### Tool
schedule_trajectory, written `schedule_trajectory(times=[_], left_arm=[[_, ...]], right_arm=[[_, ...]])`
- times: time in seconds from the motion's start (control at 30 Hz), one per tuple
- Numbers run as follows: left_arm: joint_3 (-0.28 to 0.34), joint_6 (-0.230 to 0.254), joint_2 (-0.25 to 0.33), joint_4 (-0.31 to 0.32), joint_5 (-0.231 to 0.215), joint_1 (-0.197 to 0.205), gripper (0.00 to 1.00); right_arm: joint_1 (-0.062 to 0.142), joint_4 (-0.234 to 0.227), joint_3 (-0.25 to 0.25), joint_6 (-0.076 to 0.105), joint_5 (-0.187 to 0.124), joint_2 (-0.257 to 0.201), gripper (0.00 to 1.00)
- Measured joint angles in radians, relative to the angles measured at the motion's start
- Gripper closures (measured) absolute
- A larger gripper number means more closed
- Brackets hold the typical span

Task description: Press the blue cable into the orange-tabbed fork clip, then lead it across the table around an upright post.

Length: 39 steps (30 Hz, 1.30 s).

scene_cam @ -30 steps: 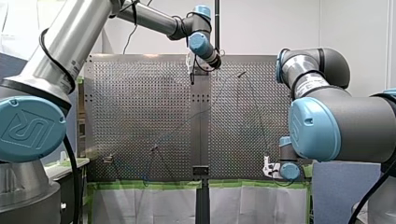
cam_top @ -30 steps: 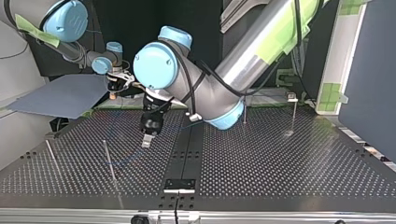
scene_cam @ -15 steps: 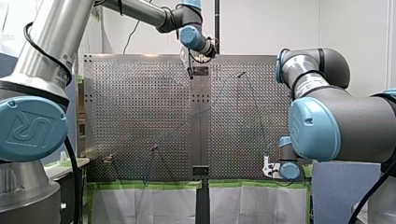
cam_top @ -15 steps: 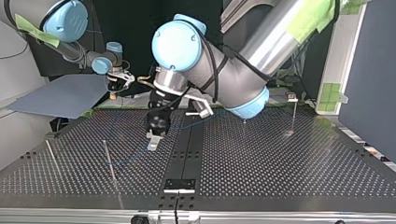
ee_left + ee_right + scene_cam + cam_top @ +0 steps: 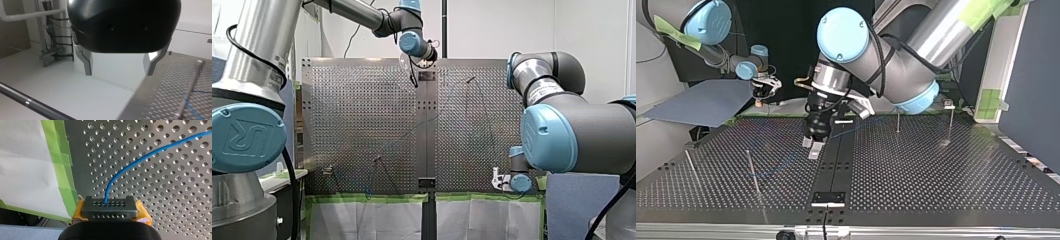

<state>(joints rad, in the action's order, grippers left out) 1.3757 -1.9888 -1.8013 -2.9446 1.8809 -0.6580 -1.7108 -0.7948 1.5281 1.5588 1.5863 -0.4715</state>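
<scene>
Currently, my left arm (image 5: 916,50) reaches over the middle of the perforated table (image 5: 936,170). My left gripper (image 5: 811,146) hangs high above the plate, its metal fingers (image 5: 86,60) spread and holding nothing. At the table's taped edge, my right gripper (image 5: 109,206) pinches the blue cable (image 5: 150,153) between yellow pads (image 5: 143,212). The cable curves away across the holes, near an upright post (image 5: 752,170).

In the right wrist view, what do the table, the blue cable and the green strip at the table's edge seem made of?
The table: likely metal, grey with a dull sheen, drilled with regular holes. The blue cable: probably plastic-sheathed, smooth, bending in an easy curve. The green strip: seemingly matte paper tape, laid in overlapping pieces.
</scene>
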Motion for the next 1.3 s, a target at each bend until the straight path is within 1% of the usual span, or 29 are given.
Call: schedule_trajectory(times=[0.2,0.6,1.07,1.3], left_arm=[[0.054,-0.006,-0.052,0.054,0.000,-0.005,0.00],[0.168,-0.002,-0.159,0.167,0.003,-0.008,0.00],[0.294,0.000,-0.169,0.293,0.005,-0.011,0.00],[0.351,0.003,-0.169,0.351,0.016,-0.011,0.00]], right_arm=[[0.000,0.001,0.000,0.000,0.000,0.000,1.00],[0.000,0.002,0.000,0.000,0.000,0.000,1.00],[0.000,0.002,0.000,0.000,0.000,0.000,1.00],[0.001,0.002,0.000,0.000,0.000,0.000,1.00]])
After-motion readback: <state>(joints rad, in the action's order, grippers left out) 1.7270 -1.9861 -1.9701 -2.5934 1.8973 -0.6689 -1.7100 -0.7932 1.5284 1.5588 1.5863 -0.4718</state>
